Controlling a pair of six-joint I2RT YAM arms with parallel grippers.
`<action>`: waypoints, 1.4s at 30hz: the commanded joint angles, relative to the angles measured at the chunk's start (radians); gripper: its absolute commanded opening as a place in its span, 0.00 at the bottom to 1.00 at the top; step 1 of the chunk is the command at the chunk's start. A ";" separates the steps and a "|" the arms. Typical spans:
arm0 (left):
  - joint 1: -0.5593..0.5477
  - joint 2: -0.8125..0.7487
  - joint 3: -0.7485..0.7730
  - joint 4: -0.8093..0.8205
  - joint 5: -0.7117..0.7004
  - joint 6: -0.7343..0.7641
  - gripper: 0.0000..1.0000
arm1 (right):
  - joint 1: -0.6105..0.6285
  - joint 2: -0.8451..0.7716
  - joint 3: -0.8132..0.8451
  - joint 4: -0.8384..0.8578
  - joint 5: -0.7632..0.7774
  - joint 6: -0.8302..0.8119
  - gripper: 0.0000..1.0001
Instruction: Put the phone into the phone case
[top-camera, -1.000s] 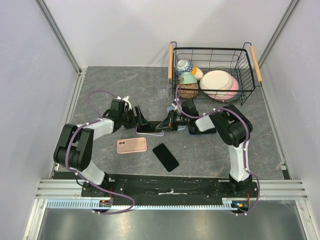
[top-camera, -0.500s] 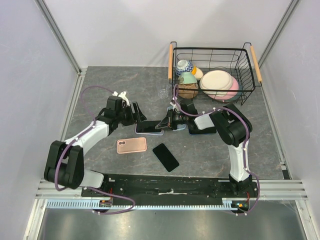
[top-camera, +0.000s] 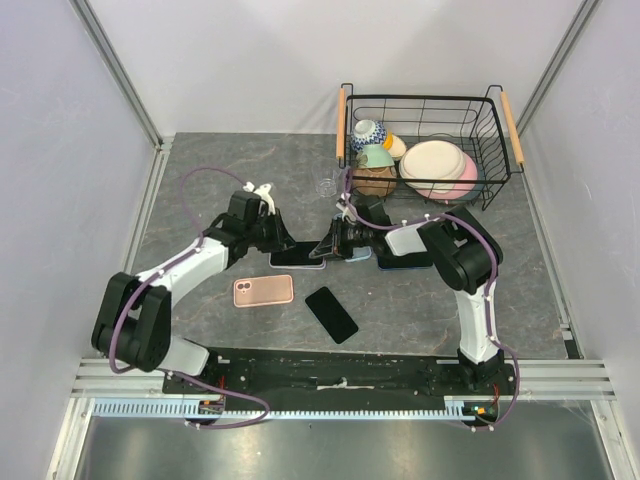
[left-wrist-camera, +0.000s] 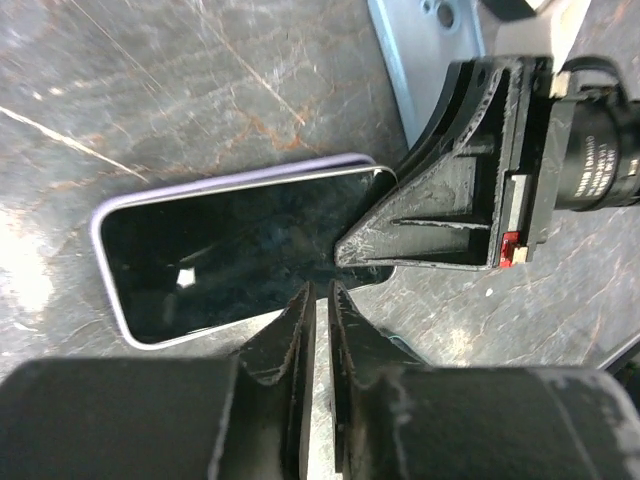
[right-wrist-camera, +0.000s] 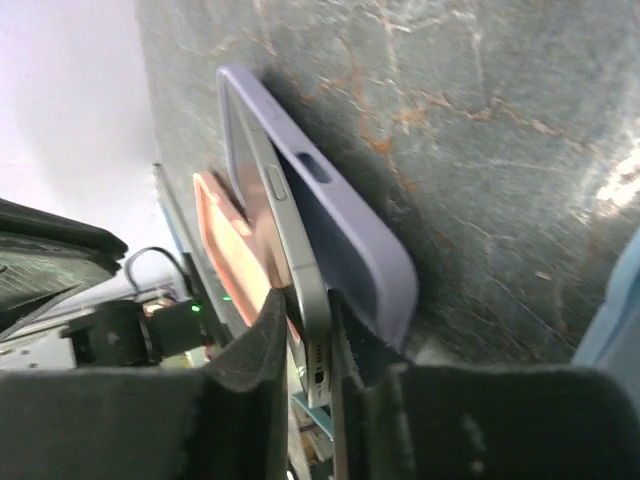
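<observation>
Two claws: both meet at the phone (left-wrist-camera: 230, 250), mid-worktop (top-camera: 220, 160)
Left claw (left-wrist-camera: 318, 300): we see it pinched almost shut, tips beside the phone's long edge
Right claw (right-wrist-camera: 308, 305): clamped on the phone's end
Phone case (right-wrist-camera: 350, 230): lilac — phone tilted in it, only partly seated

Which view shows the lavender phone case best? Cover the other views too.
Right wrist: the lavender phone case is close up, its wall and cutout clear, with the phone edge raised from it. Left wrist shows only its thin rim; top external, a tiny sliver.
</observation>
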 joint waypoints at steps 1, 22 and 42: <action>-0.034 0.092 0.037 0.032 0.031 0.002 0.12 | 0.067 0.101 -0.017 -0.269 0.326 -0.161 0.24; -0.046 0.368 0.088 0.026 -0.041 0.008 0.02 | 0.081 0.060 0.024 -0.439 0.411 -0.249 0.44; -0.048 0.261 0.062 -0.051 0.054 0.054 0.02 | 0.081 0.050 0.135 -0.624 0.496 -0.348 0.54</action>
